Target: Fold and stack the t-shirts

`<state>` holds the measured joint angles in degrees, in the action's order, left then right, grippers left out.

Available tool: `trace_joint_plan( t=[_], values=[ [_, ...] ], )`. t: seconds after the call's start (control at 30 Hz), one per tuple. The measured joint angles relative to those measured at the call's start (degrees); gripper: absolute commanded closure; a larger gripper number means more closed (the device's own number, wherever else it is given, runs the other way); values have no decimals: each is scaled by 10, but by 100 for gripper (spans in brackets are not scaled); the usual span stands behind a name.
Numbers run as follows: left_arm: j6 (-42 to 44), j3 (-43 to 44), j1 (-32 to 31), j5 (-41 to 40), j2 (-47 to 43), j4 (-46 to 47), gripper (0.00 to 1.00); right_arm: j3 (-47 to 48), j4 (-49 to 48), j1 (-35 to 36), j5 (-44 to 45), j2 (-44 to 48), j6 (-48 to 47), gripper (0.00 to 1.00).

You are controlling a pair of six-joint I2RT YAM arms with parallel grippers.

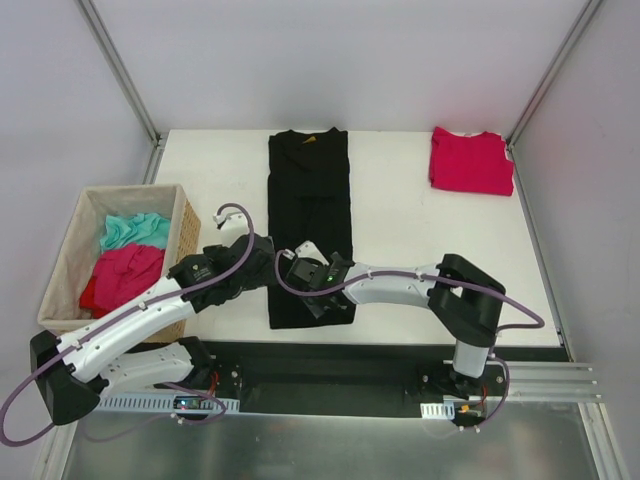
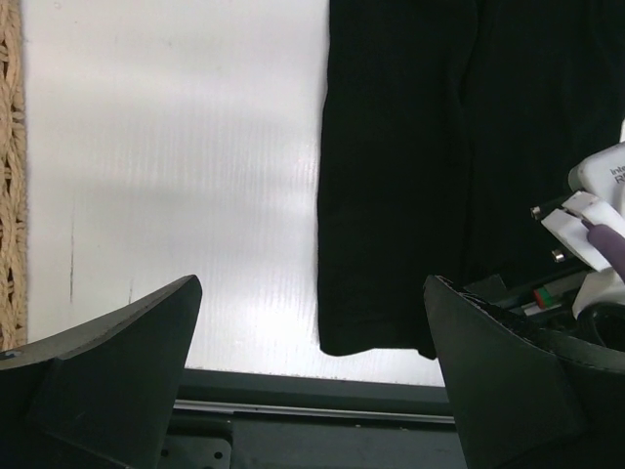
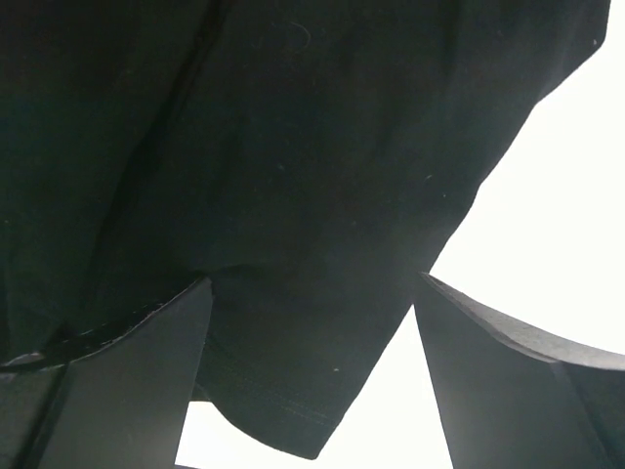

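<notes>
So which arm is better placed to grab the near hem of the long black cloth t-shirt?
Probably right: the right hand is open over the black t-shirt's hem; the left hand only straddles its side edge.

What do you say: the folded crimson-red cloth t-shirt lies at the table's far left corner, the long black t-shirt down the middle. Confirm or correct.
No: the folded crimson-red cloth t-shirt lies at the far right corner of the white table, as the top external view shows. The long black t-shirt does lie down the middle.
</notes>
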<state>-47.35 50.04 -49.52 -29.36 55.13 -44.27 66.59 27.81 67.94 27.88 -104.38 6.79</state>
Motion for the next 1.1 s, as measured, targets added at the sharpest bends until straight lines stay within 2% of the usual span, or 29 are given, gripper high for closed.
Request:
trace_joint_plan(
  t=[0.23,0.4,0.53,0.6,0.63,0.73,0.9,1.1],
  values=[
    [0,-7,13,7,14,-2,1,4,0,4,0,2,-1,12],
    [3,-13,20,23,15,9,1,-21,18,15,2,81,-11,11],
    [4,-14,20,46,19,23,15,-28,40,17,1,152,-15,12],
    [7,-19,20,61,25,29,19,-30,54,17,-2,171,-15,13],
    [9,-22,20,70,29,31,24,-33,60,17,-5,174,-15,13],
    [30,-25,20,97,58,31,29,-47,85,17,-27,167,-14,16],
    [75,-28,10,130,101,13,29,-52,161,26,-69,127,-20,21],
    [111,-22,-19,116,90,-43,31,-42,240,42,-95,117,-41,22]
  ],
)
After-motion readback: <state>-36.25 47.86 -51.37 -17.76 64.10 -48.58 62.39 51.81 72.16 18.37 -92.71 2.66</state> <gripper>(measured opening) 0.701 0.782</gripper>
